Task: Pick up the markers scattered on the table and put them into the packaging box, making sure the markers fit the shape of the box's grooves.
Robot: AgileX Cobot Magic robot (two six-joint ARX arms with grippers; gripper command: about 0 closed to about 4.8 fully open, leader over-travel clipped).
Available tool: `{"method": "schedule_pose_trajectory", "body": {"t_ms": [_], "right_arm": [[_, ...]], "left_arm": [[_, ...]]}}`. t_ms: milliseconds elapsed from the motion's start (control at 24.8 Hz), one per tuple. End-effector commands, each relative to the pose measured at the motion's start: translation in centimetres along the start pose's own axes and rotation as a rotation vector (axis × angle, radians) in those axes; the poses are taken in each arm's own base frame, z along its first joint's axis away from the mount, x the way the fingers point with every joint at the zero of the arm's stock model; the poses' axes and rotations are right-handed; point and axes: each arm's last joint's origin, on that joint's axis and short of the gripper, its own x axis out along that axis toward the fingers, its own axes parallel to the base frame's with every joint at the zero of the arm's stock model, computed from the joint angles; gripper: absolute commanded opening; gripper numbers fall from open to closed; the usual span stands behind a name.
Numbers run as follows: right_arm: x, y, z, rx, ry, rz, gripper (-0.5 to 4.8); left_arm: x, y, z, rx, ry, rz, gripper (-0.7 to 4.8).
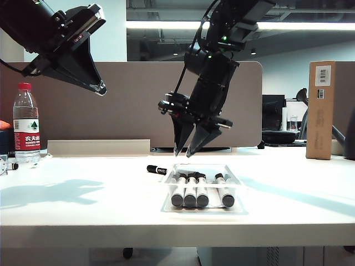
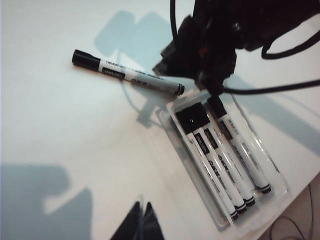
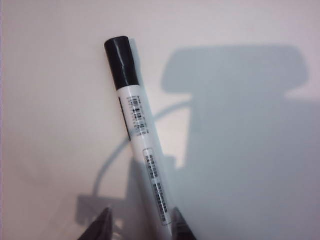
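Four markers (image 1: 201, 189) are seen lying in the grooves of the clear packaging box (image 1: 238, 182) on the white counter (image 1: 83, 194); one groove between them is left bare. A fifth marker (image 3: 139, 132) is found loose on the counter just behind the box. The right pincer (image 1: 189, 145) is held released above it, fingertips either side of the barrel, nothing grasped. The left pincer (image 1: 97, 87) is raised well to the left; it is closed. A water bottle (image 1: 26, 124) and a brown carton (image 1: 321, 110) are placed at the far edges, before a partition (image 1: 133, 105).
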Motion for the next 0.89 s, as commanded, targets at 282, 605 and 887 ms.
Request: {"method": "schedule_pose_trajectory", "body": {"t_ms": [282, 605, 887], "right_arm": [[1.1, 0.1, 0.0, -0.035, -0.001, 0.01, 2.26], [1.3, 0.1, 0.0, -0.143, 0.004, 0.005, 2.25], [2.8, -0.2, -0.6, -0.131, 0.049, 0.001, 2.19]], "left_arm": [[-0.1, 0.0, 0.3, 0.009, -0.028, 0.0, -0.06], [-0.1, 0.0, 0.4, 0.014, -0.038, 0.0, -0.06], [-0.1, 0.0, 0.4, 0.014, -0.038, 0.0, -0.06]]}}
